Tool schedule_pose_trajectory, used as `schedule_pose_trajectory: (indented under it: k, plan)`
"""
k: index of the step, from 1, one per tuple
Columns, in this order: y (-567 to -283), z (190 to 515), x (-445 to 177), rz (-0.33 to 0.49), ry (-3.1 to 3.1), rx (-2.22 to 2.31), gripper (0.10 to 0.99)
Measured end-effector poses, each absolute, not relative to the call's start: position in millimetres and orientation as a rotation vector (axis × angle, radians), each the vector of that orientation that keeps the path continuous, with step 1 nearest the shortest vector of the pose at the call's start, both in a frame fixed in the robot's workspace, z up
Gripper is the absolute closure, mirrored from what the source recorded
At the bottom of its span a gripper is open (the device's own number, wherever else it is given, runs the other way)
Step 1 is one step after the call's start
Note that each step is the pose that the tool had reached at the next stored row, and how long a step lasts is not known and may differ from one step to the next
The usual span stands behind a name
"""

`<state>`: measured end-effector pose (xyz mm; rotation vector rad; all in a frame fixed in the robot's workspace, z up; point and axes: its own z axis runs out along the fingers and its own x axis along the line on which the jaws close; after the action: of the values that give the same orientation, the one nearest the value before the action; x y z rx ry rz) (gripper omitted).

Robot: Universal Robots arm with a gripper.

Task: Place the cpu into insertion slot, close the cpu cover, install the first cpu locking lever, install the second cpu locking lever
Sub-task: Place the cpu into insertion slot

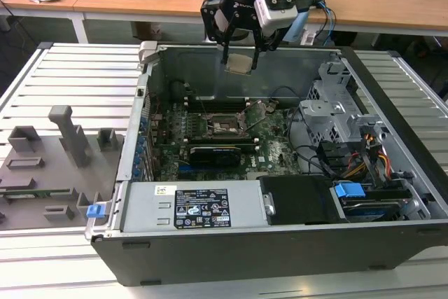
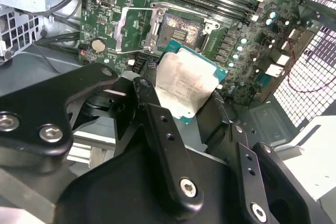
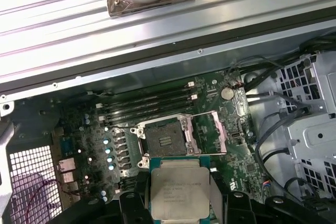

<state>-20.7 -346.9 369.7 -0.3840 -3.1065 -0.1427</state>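
The pincer (image 1: 241, 62) had the cpu (image 1: 239, 65) pinched by its edges, held flat, high over the open case. The insertion slot (image 3: 164, 139) sat well below – not quite straight under – with the cpu cover (image 3: 207, 130) swung open beside it.

Silvery cpu (image 3: 180, 190) hangs above the socket (image 3: 164, 139); cpu cover (image 3: 188, 135) lies open.

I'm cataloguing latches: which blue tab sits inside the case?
The blue tab on the drive bay, at the exterior view's right; the other blue tab sticks out at the case's outer corner, exterior view's left.
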Motion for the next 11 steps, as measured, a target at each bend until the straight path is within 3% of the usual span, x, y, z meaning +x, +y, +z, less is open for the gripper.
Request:
schedule_pose_trajectory:
  k: [11]
  plan:
    - [-346.9,369.6,-20.6,-0.143,-3.095,-0.487,0.545]
